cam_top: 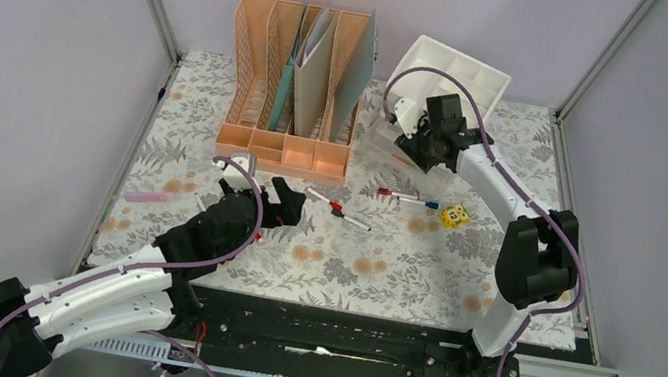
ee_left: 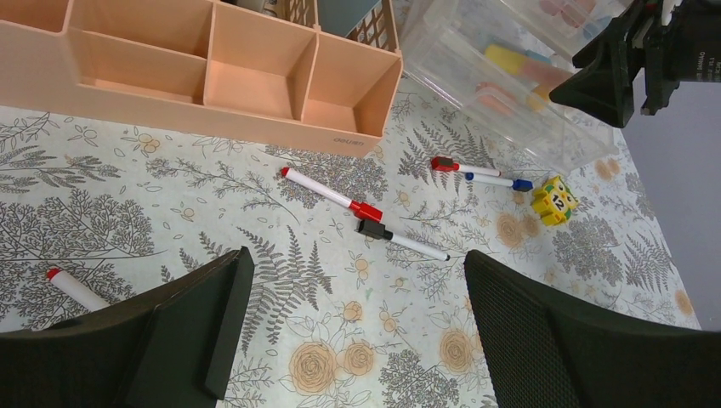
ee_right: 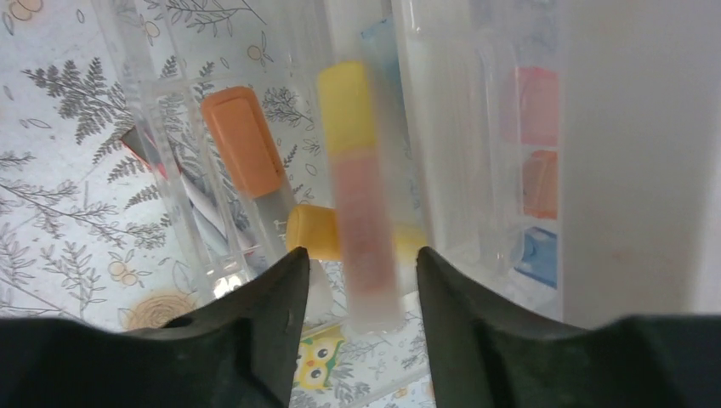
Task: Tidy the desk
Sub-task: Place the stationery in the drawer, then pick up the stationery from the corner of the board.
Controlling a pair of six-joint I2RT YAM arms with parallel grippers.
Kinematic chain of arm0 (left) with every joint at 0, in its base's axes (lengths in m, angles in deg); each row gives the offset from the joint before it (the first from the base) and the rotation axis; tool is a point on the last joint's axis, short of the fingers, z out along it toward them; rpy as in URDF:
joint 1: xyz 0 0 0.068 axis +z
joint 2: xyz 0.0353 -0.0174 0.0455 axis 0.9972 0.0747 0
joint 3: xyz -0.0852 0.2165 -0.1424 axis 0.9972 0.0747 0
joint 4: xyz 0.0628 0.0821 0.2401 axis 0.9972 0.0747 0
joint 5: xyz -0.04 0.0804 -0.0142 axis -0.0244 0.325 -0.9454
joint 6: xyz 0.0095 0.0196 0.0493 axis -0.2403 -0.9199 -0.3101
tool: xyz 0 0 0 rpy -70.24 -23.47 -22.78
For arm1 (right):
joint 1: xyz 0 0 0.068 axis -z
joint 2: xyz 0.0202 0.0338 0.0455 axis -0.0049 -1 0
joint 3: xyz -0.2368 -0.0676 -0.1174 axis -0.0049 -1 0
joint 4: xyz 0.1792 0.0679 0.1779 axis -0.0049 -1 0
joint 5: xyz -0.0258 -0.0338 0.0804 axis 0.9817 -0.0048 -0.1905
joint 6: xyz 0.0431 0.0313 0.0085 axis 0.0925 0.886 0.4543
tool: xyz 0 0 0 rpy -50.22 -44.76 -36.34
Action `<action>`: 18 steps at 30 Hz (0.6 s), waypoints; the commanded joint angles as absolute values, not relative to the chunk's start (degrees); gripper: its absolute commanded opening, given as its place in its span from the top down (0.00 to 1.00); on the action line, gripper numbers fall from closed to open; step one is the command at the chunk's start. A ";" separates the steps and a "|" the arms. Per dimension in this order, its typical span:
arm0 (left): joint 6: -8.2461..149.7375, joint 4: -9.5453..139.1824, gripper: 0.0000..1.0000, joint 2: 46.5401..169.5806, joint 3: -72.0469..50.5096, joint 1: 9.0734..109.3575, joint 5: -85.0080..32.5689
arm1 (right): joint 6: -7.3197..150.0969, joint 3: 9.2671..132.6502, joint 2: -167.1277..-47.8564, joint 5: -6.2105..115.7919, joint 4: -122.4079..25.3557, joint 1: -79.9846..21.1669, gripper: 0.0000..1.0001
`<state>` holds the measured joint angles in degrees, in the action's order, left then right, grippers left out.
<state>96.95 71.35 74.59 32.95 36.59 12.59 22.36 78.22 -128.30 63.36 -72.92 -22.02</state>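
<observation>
Hovering over a clear plastic tray (ee_right: 161, 110), the right gripper (ee_right: 359, 263) stands parted around a blurred yellow-capped marker (ee_right: 349, 110); left gripper (ee_left: 357, 259) spread wide.

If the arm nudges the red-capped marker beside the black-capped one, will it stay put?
Probably not: the red-capped marker looks round, so a sideways push would likely roll it across the desk. It seems stiff, smooth plastic, so it may slip in a loose pinch.

Yellow cube (ee_left: 554, 201): "12" on upper face.
</observation>
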 commanded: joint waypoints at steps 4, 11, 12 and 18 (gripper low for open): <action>97.19 71.40 0.01 73.27 32.92 37.55 13.32 | 26.38 82.03 -127.77 62.66 -73.19 -21.99 0.29; 99.03 73.79 0.01 74.16 31.39 41.00 9.50 | 32.24 80.53 -118.11 50.03 -78.07 -21.90 0.23; 99.55 74.32 0.01 74.42 31.23 42.24 8.86 | 33.53 79.34 -115.54 45.55 -78.64 -21.86 0.22; 103.08 79.89 0.01 75.87 29.99 49.95 4.15 | 37.80 67.28 -104.52 20.60 -78.04 -21.82 0.11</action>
<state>100.25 76.16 74.94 32.89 45.57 8.15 33.07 73.54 -110.92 41.31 -77.14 -21.95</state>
